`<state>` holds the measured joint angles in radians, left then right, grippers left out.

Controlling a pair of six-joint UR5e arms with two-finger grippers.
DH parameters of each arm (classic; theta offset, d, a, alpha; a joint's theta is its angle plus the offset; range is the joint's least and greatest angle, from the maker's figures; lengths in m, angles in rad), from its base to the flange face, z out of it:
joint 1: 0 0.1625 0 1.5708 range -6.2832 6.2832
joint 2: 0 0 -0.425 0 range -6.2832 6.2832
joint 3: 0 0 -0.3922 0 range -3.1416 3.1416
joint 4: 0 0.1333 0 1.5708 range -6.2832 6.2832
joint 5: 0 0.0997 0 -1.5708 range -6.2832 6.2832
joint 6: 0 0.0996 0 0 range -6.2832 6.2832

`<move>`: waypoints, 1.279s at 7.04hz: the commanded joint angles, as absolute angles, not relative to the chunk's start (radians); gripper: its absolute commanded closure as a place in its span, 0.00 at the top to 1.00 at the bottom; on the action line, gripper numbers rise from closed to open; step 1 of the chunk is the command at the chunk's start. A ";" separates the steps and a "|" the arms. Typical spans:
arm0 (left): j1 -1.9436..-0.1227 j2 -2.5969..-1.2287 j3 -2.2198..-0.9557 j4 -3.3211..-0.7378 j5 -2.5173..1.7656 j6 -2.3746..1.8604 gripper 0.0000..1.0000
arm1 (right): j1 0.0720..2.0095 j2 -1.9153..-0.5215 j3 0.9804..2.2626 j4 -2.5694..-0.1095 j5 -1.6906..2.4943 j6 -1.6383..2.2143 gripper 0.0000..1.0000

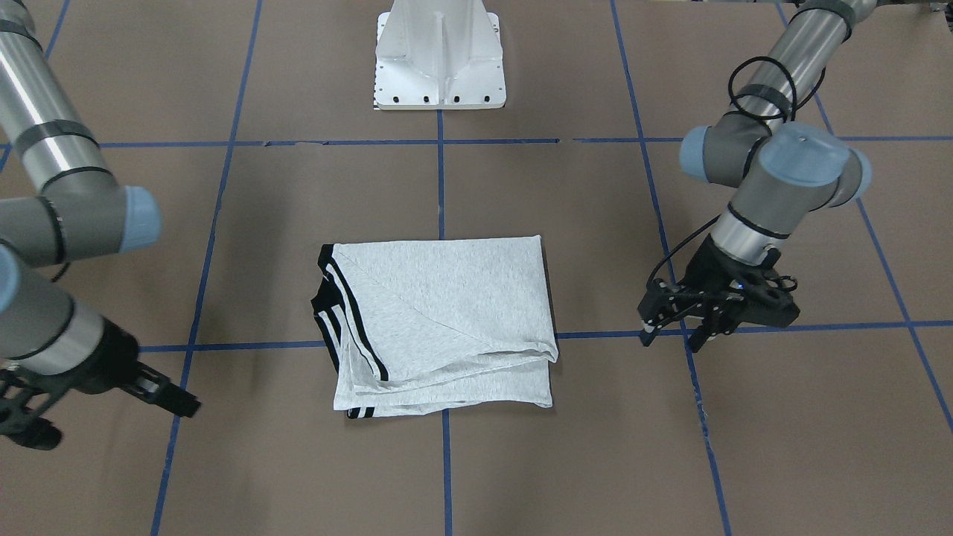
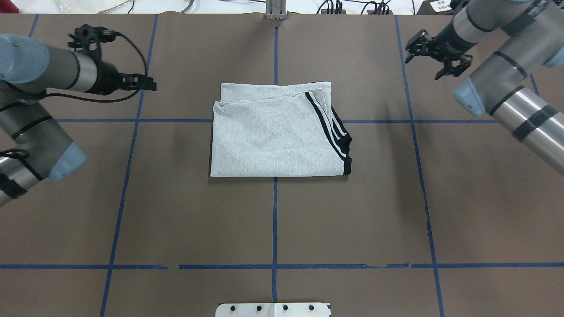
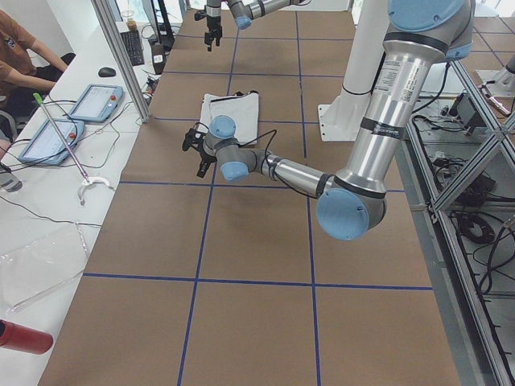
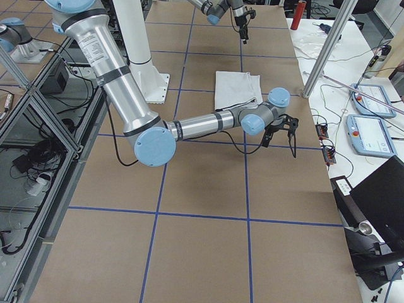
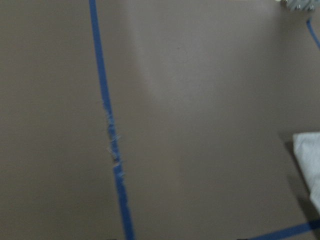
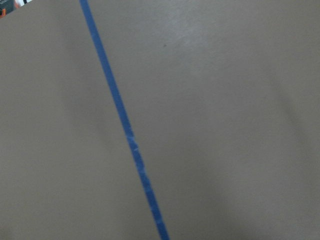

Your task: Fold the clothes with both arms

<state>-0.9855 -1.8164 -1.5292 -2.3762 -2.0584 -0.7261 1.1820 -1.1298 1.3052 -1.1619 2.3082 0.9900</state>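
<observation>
A folded light heather-grey T-shirt with black shoulder stripes (image 2: pixel 273 136) lies mid-table, long axis running arm to arm, flanked by the black left gripper (image 1: pixel 671 341) and right gripper (image 2: pixel 423 64), both spread-fingered and empty, the left seemingly marginally nearer.

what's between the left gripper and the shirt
Nothing stands there. In the front-facing view the stretch from the left gripper to the T-shirt is bare brown table cover, marked only by a blue tape line.
</observation>
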 commanded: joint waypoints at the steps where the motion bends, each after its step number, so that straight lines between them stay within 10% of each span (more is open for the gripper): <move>1: -1.128 -1.700 -1.548 -2.324 -2.193 -0.403 0.86 | 1.299 -1.244 1.357 -1.330 2.327 0.554 1.00; 5: -1.347 -1.529 -1.842 -1.920 -2.280 -0.164 1.00 | 1.500 -1.273 1.367 -1.618 2.310 0.071 1.00; 9: -1.497 -1.585 -1.640 -1.869 -2.275 0.122 1.00 | 1.506 -1.429 1.510 -1.621 2.276 0.071 1.00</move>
